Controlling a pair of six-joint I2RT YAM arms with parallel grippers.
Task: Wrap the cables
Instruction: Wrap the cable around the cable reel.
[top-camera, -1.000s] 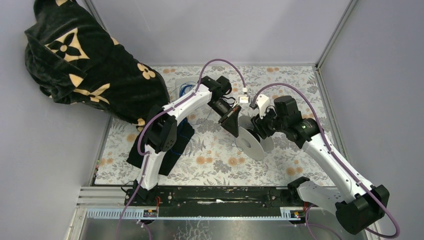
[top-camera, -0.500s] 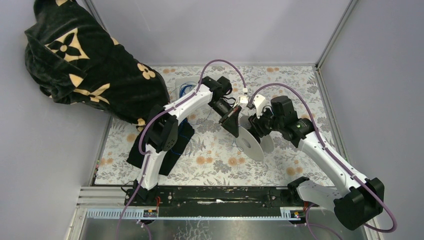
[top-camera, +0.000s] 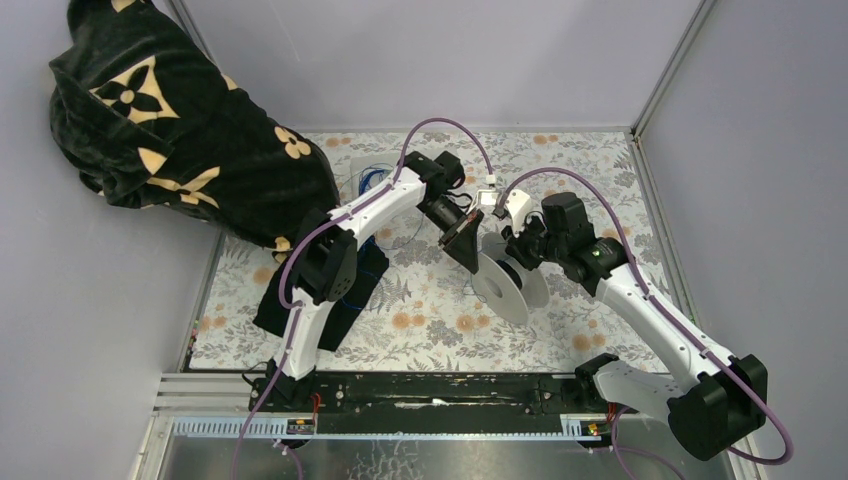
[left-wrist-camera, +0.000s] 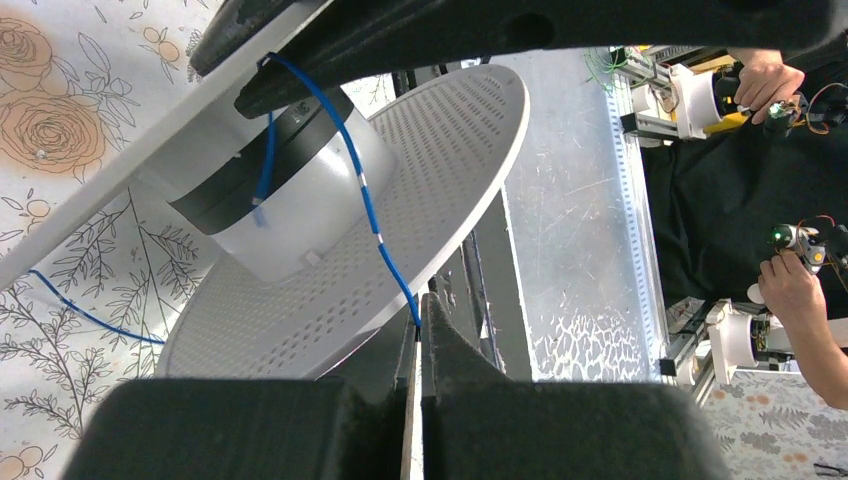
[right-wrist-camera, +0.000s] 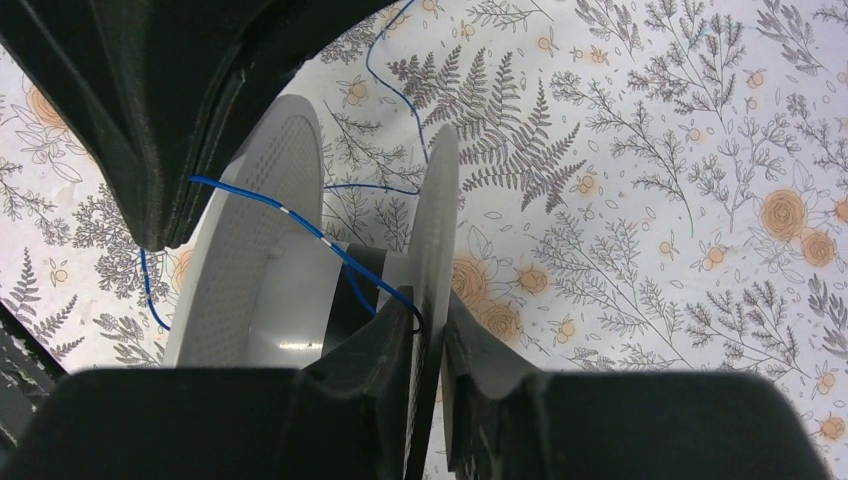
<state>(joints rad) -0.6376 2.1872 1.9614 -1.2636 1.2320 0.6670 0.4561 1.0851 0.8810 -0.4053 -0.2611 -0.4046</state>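
A white spool (top-camera: 505, 285) with two perforated flanges stands on edge at the middle of the flowered mat. My left gripper (left-wrist-camera: 420, 305) is shut on a thin blue cable (left-wrist-camera: 365, 195), which runs up from its fingertips to the spool flange's rim, by my right gripper's fingers; a dark band of winding sits on the hub. My right gripper (right-wrist-camera: 428, 320) is shut on the rim of one spool flange (right-wrist-camera: 432, 220), one finger on each face. The blue cable (right-wrist-camera: 300, 225) crosses between the flanges toward the left gripper's fingers (right-wrist-camera: 165, 235). More loose blue cable (top-camera: 372, 182) lies at the mat's far left.
A black cloth with tan flower marks (top-camera: 170, 130) is heaped at the far left, and dark fabric (top-camera: 350, 290) lies under the left arm. A small white connector (top-camera: 488, 197) sits on the purple cable by the left wrist. Grey walls enclose the mat on three sides.
My right gripper's jaws have closed onto the spool flange, and that arm has shifted slightly left. The left gripper stays shut on the cable in the same place.
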